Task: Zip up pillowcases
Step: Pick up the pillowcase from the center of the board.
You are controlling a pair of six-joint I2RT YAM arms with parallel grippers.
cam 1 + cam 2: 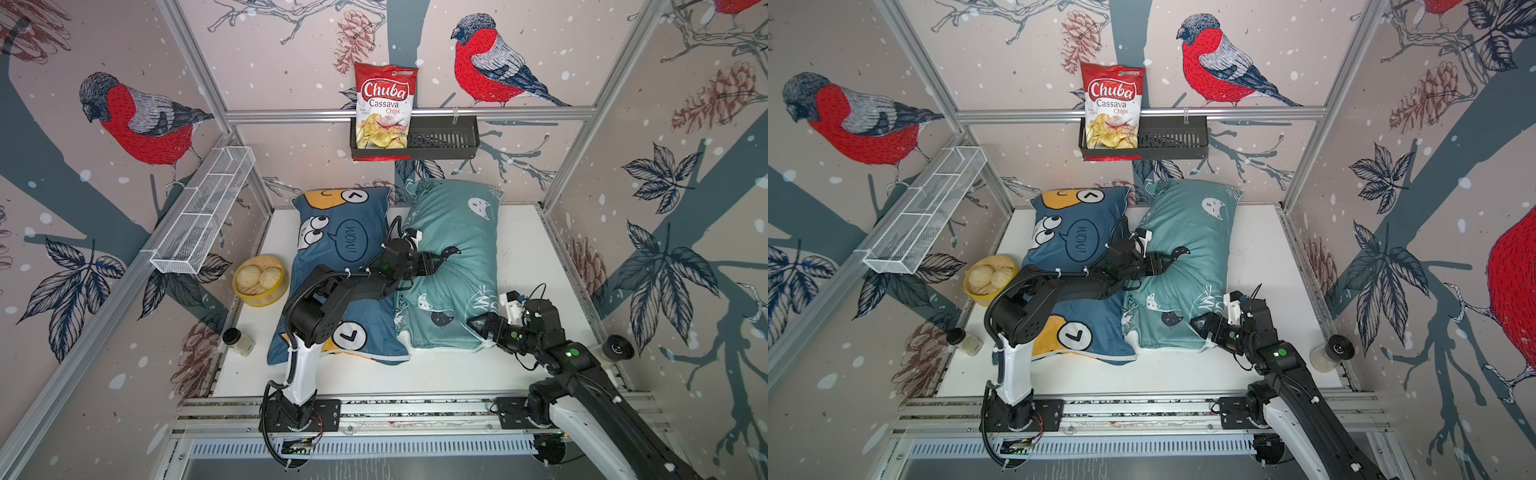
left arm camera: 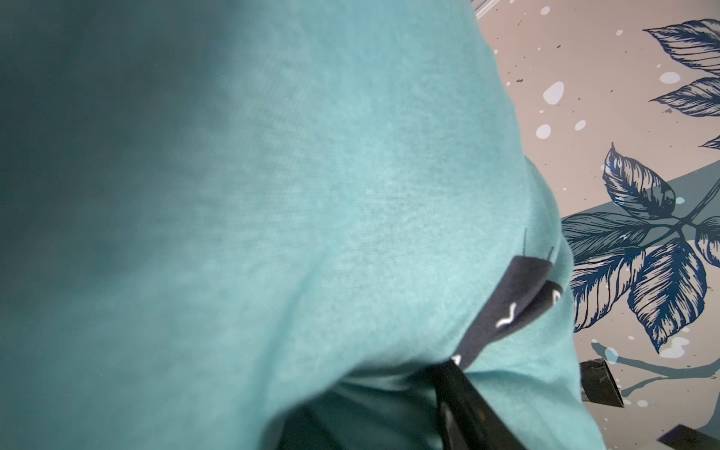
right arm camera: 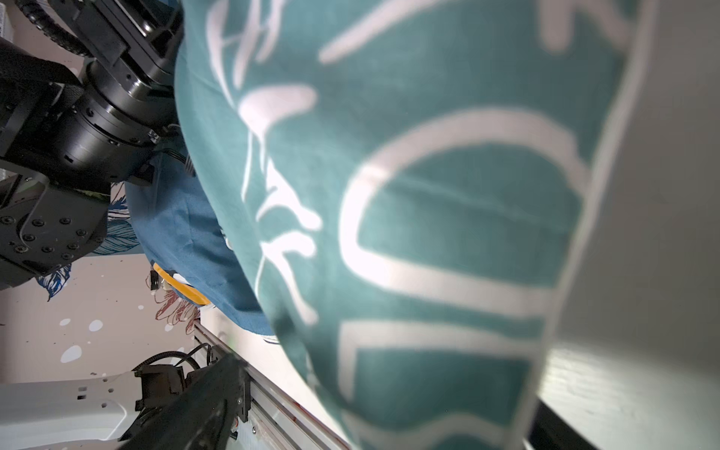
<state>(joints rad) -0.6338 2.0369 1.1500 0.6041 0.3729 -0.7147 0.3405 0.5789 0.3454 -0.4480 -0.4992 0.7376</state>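
Teal cotton with small cat heads and white lettering covers the teal pillowcase (image 1: 457, 224), which lies on the right arm's side of the white table (image 1: 528, 266). The dark blue pillowcase (image 1: 347, 243), printed with yellow cartoon faces and a "WOW!" bubble, lies beside it, their long sides touching in both top views.

The left arm (image 1: 332, 291) reaches across the blue one, and the left gripper (image 1: 440, 261) presses into the middle of the teal pillowcase near its inner edge. In the left wrist view its black fingers (image 2: 463, 405) stand apart with teal fabric bulging between them. Whether they squeeze that fabric cannot be told.

The right gripper (image 1: 478, 328) sits at the teal pillowcase's near corner, jaws spread wide with the white-trimmed edge between them.

A yellow bowl (image 1: 272, 297) of buns stands beside the blue pillowcase, with a small jar (image 1: 237, 341) nearer the rail. A chips bag (image 1: 386, 104) stands in the black basket (image 1: 449, 139) on the back wall.
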